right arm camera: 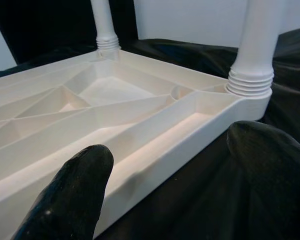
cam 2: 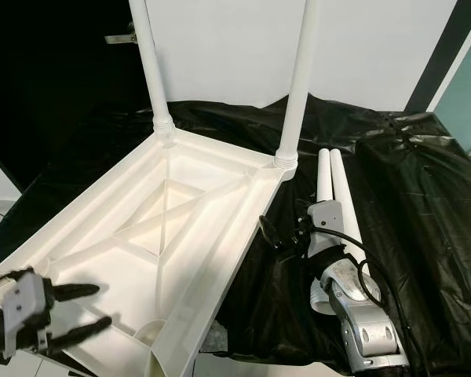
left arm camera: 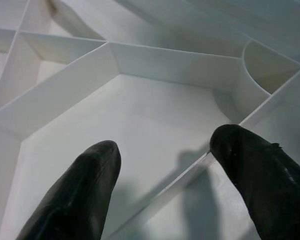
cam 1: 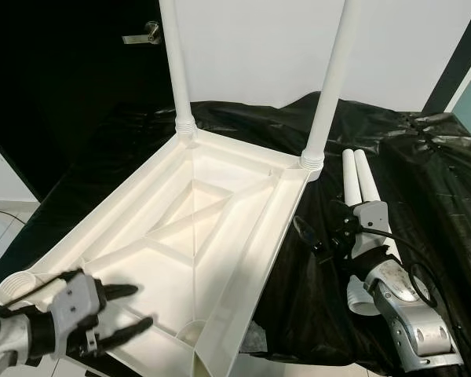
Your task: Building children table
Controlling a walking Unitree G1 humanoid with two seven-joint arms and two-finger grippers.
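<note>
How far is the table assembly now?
Done: two legs stand screwed into the far corners of the upturned tabletop. In hand: nothing; left hand hovers open over the near end, right hand open beside the rim. Left: two loose legs on the black sheet.

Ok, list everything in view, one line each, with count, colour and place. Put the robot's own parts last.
table top: one, white, upside down on the black sheet, ribbed underside facing up.
fitted legs: two, white, standing upright in the table top's far corners.
loose legs: two, white, lying side by side on the sheet, right of the table top.
black sheet: one, black, crumpled, spread under everything.
door: one, dark, metal handle, far left.
wall: white, behind.
left claw: black fingers open, over the table top's near corner.
right claw: black fingers open, beside the table top's right edge.
</note>
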